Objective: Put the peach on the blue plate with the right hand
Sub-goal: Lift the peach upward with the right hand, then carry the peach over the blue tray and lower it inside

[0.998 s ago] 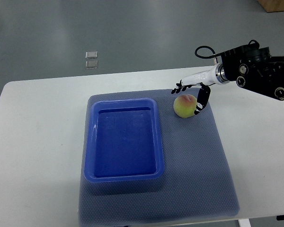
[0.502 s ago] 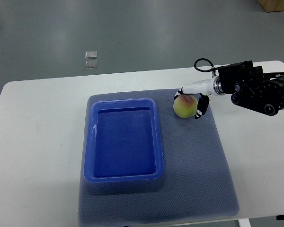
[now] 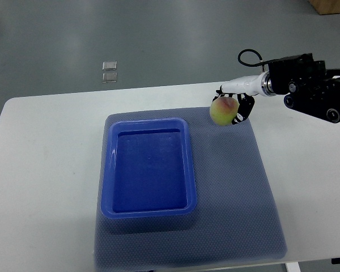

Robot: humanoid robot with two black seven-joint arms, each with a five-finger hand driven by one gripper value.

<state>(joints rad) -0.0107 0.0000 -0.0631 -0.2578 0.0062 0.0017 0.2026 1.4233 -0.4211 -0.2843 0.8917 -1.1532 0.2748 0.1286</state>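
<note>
Carrying step: right hand [image 3: 233, 106] fingers closed around peach [image 3: 222, 111], above mat [image 3: 238, 187]. You next move toward 8 o'clock, over blue plate [image 3: 150, 212], then release.

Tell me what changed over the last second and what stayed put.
The right hand closed on the peach and raised it: the fruit sits higher in the picture, over the far edge of the grey mat, where a second ago it lay on the mat with the fingers open around it. The blue plate has not moved and is empty.
</note>
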